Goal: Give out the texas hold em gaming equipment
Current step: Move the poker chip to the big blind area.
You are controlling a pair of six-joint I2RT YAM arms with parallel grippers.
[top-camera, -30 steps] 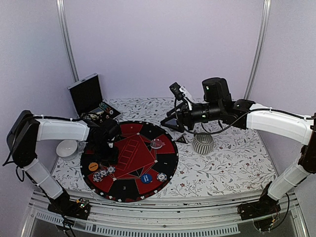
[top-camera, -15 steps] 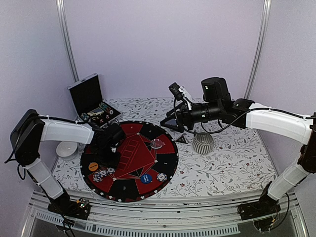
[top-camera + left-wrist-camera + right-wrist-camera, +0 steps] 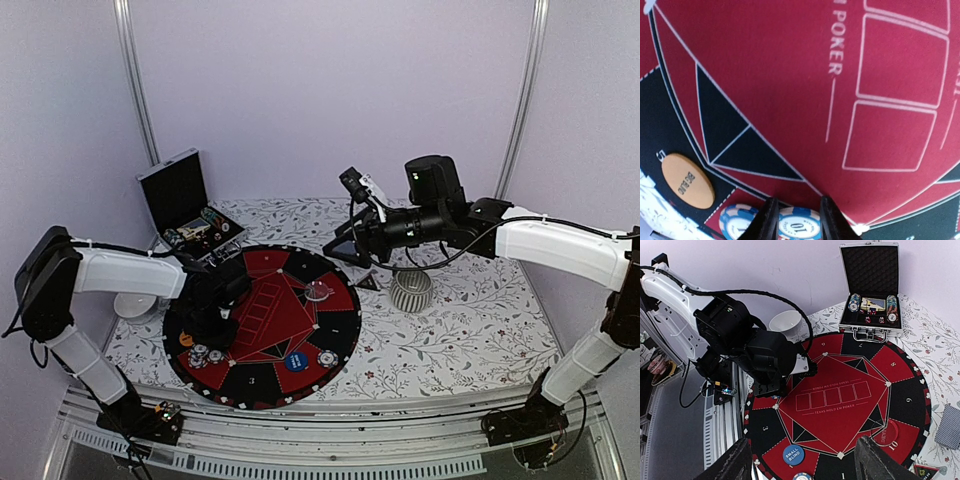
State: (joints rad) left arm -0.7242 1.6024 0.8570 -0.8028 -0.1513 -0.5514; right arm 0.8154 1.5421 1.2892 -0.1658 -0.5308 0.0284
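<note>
- The left jaws clench a blue-and-white poker chip [image 3: 799,229] by its opposite edges; it lies flat on the round felt mat [image 3: 765,75].
- A second chip [image 3: 736,221] lies just beside it, with an orange button disc [image 3: 687,181] near.
- The right jaws stand released, well apart from the chips.

Round red-and-black mat [image 3: 262,325] lies centre-left on bench [image 3: 450,340]. Left fingers [image 3: 212,335] are low over the mat's near-left edge, at poker chips [image 3: 205,355]; contact not resolvable. Orange disc [image 3: 187,340] just left. Blue disc [image 3: 295,362] near edge, clear disc [image 3: 319,291] right. Right fingers [image 3: 340,252] are raised at the mat's far-right edge. Silver cup [image 3: 410,290] stands right of the mat.
</note>
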